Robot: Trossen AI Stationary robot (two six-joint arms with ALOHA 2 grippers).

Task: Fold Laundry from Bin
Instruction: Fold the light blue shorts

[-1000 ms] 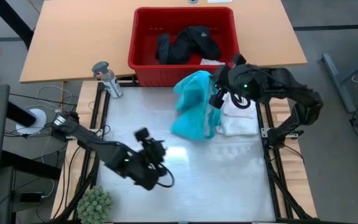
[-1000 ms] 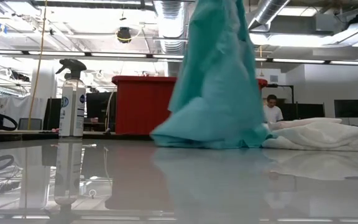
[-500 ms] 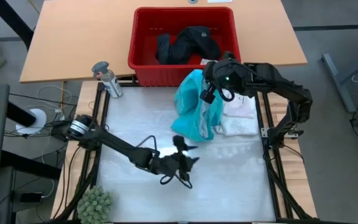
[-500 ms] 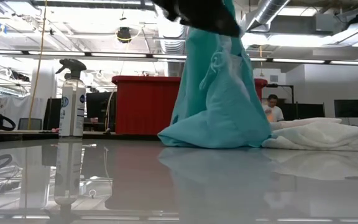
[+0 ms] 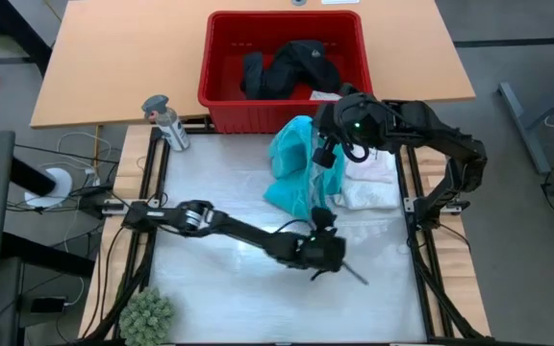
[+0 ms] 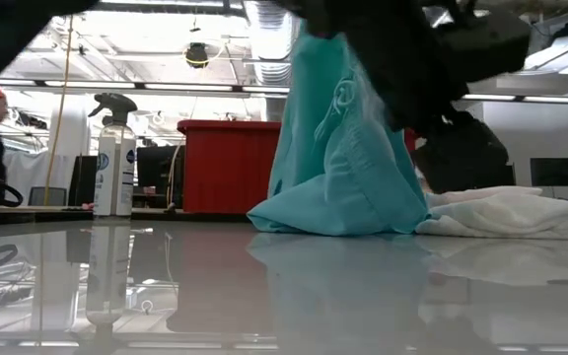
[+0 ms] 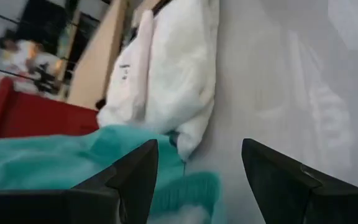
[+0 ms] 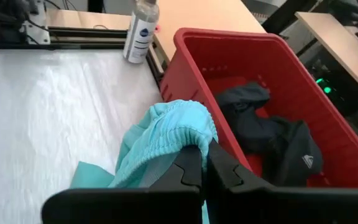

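While the right pincer [image 5: 327, 146] holds the turquoise pants [image 5: 301, 173] clamped by a bunched, ribbed edge, the garment hangs as a tall drape whose long axis runs vertically, its lower folds pooled on the tabletop [image 5: 210, 173] just in front of the bin [image 5: 214, 67]. The left pincer [image 5: 327, 252] sits low over the tabletop with its jaws spread and nothing between them; the pants' lower hem lies just beyond its fingertips, toward the bin, making the left arm the nearer one to that free end. Beside the pants, on the right arm's side and touching it, rests a heap of white laundry [image 5: 368, 183]. Black clothing [image 5: 291, 62] lies inside the bin.

Materials: the pants are a soft, limp knit; the white heap is thicker and crumpled; the bin is rigid red plastic; the tabletop is smooth and reflective.
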